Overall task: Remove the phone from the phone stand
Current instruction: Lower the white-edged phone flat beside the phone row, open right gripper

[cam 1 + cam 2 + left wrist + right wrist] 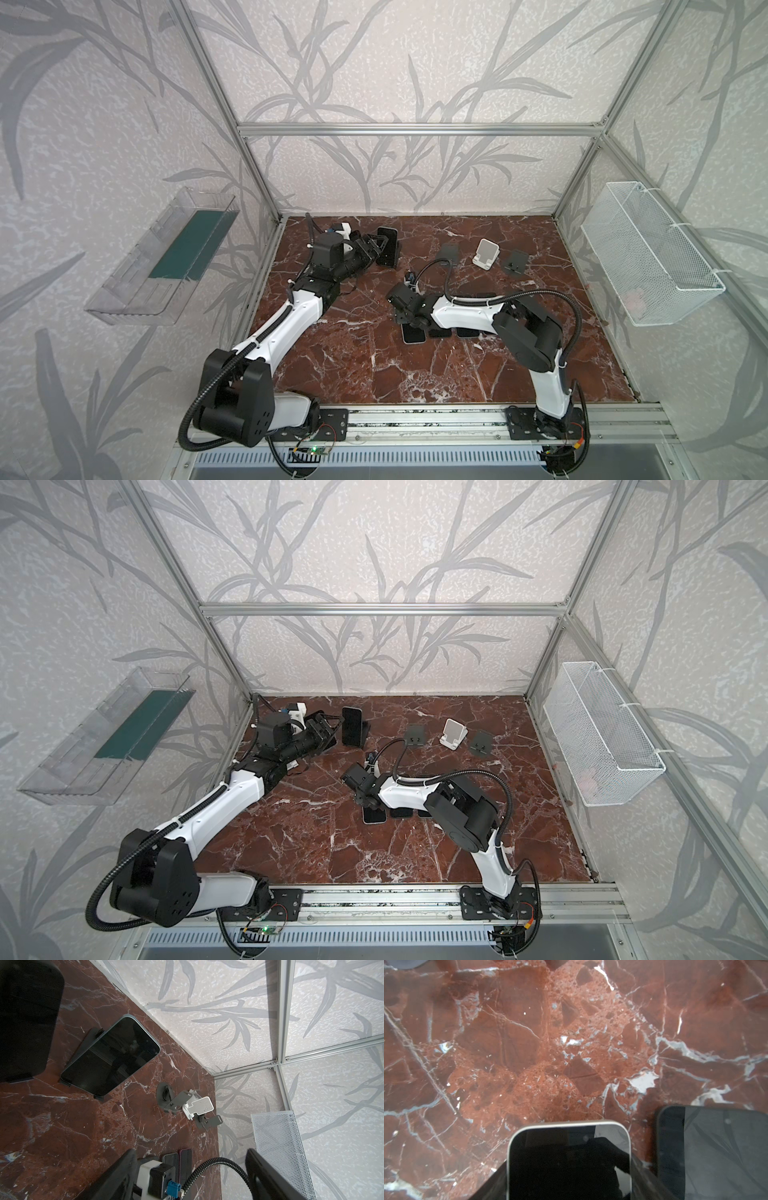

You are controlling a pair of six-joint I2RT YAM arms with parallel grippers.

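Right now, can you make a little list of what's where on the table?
phone: leaning on its stand, back left
left gripper: open, beside the phone, not holding it
right gripper: closed on flat phone, front row
white stand: empty
grey stands: empty, either side of white stand

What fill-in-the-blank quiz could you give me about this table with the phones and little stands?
1. The upright phone leans on a black stand near the back ___ corner of the table.
2. ___ stands are empty: the white stand and two gray stands.
3. The wire basket hangs on the ___ wall.

Missing words: left; three; right.
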